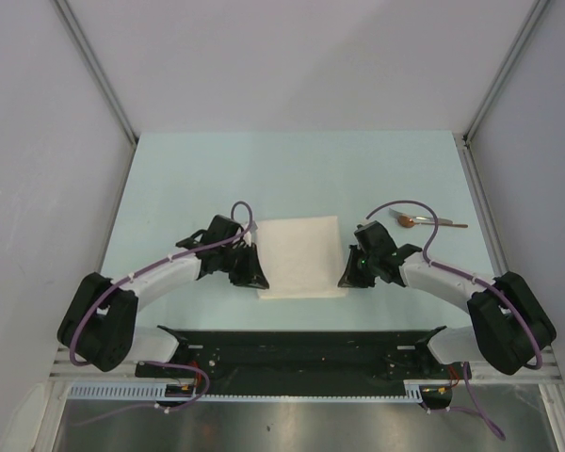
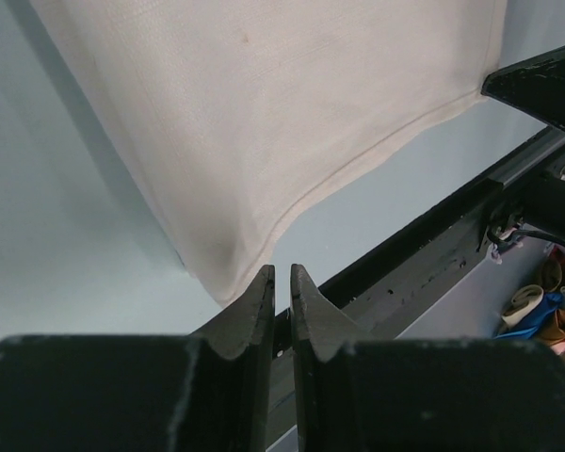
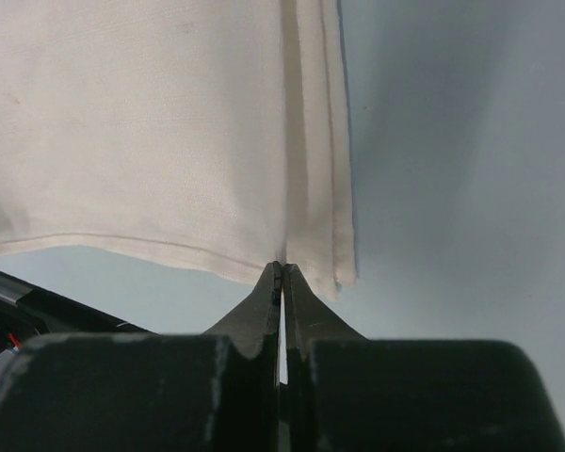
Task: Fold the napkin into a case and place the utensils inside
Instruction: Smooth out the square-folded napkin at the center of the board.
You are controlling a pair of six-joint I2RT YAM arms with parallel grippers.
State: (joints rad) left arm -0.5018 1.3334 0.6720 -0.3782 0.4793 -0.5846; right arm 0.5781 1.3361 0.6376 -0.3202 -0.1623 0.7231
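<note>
Napkin (image 1: pixel 301 254) lies flat on the surface (image 1: pixel 188 179) between the two grippers, folded to a roughly square pad with no clear long axis. Its stacked layer edges run straight away from the right gripper (image 3: pixel 282 266) along that gripper's side of the cloth. Right gripper jaws pressed together, tips touching the napkin's near edge right at the layered strip; can't tell if a layer is pinched. Left gripper (image 2: pixel 282 273) has only a thin slit between the fingers, nothing in it, with the napkin's rounded near corner just ahead of its tips and slightly left. Spoon (image 1: pixel 431 223) lies beyond the right gripper, well apart from the napkin, long axis crosswise, coppery bowl toward the napkin, handle pointing away outward.
</note>
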